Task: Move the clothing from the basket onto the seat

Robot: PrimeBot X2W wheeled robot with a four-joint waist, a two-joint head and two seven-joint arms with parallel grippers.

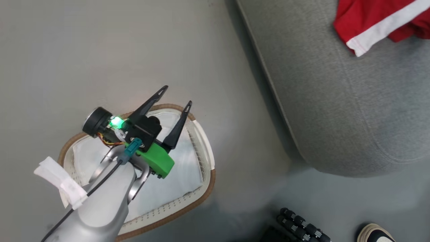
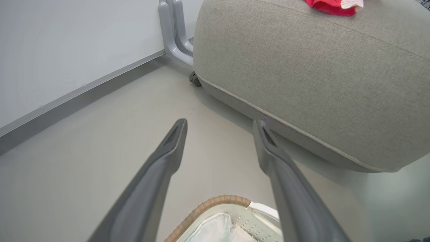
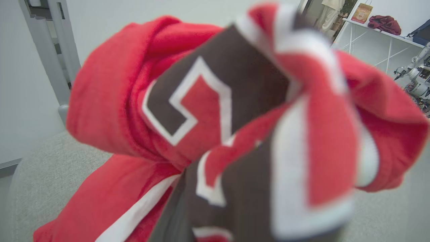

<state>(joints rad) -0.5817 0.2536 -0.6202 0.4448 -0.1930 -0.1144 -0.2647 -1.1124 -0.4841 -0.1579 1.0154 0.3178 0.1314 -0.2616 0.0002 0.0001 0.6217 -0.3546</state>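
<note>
In the head view, the left gripper (image 1: 176, 95) is hanging over the basket (image 1: 205, 148) toward 7 o'clock, its two dark fingers spreading wide apart with nothing between them and pointing toward 1 o'clock. The oval basket is sitting on the pale floor (image 1: 100, 50), its brown woven rim framing a white fabric liner (image 1: 181, 174) that is lying crumpled inside. A strip of white tape (image 1: 60, 183) is sticking out from the silver forearm (image 1: 100, 208).

The grey seat (image 1: 336, 101) is spreading from 12 o'clock round to 4 o'clock, well apart from the basket. A red garment (image 1: 369, 20) with a white stripe is lying on the seat at 1 o'clock, running off the top edge. At 5 o'clock a person's shoe (image 1: 374, 233) is poking in beside some black ribbed parts (image 1: 302, 227).

In the left wrist view, a grey metal frame (image 2: 173, 37) is standing against the wall at 11 o'clock, next to the seat's rounded corner.

In the right wrist view, the jersey (image 3: 111, 101) is bunching up close against the lens, blurred, its black white-edged number (image 3: 235, 67) folding across the middle. Red cloth with a white stripe is trailing to 7 o'clock onto the seat. Whether the right gripper is clamping the jersey or letting go cannot be told, as the folds are covering its fingers.
</note>
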